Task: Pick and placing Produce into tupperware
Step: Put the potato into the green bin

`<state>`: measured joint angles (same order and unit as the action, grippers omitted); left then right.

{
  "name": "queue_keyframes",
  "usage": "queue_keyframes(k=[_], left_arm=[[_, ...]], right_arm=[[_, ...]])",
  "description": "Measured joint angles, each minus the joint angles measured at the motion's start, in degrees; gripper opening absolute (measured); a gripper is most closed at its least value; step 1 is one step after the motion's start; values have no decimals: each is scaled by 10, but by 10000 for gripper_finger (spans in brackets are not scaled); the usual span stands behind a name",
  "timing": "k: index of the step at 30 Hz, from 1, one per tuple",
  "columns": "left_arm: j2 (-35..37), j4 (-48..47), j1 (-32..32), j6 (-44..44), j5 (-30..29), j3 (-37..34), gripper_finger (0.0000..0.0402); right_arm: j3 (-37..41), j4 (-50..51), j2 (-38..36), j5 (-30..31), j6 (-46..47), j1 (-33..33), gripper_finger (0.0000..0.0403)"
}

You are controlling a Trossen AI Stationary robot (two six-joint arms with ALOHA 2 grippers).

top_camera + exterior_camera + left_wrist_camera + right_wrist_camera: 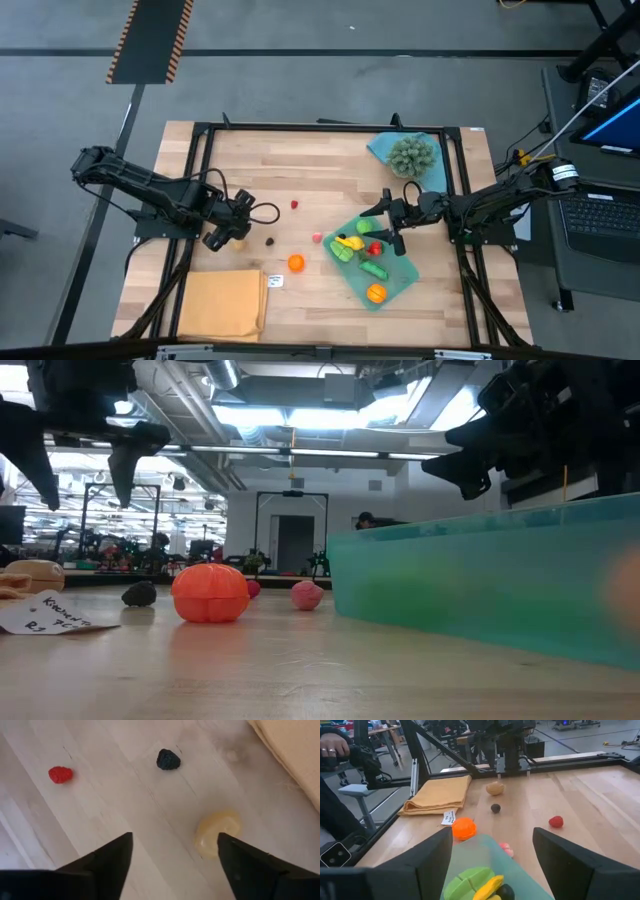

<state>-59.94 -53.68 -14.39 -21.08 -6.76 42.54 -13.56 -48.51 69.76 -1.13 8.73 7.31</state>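
The teal tupperware [398, 285] lies at the table's right and holds yellow, green, red and orange produce [352, 247]. Loose produce lies left of it on the wood: an orange piece [296, 262], a pink one [317, 238], a red one [295, 205], a dark one [168, 759] and a tan one [216, 834]. My left gripper [175, 837] hangs open above the table, pointing down, with the tan piece just beside one finger, below it. My right gripper [492, 832] stands open over the tupperware's far left rim, nothing between its fingers.
A folded orange-yellow cloth [222, 303] lies at the near left with a paper label [275, 281] beside it. A spiky grey-green ball [412, 155] rests on a blue cloth at the far right. A person's hand [332, 745] shows beyond the table.
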Motion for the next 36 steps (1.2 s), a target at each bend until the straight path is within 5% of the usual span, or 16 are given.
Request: queue_keyframes(k=[7, 14, 23, 36], left_arm=[[0, 2, 0, -6, 0, 0, 329], [0, 5, 0, 27, 0, 0, 333], [-10, -14, -29, -68, 39, 0, 326], [-150, -11, -72, -81, 45, 0, 325]], right_arm=[[0, 0, 0, 0, 0, 0, 278], [0, 0, 0, 0, -2, 0, 278], [0, -1, 0, 0, 1, 0, 278], [0, -15, 0, 0, 2, 0, 278]])
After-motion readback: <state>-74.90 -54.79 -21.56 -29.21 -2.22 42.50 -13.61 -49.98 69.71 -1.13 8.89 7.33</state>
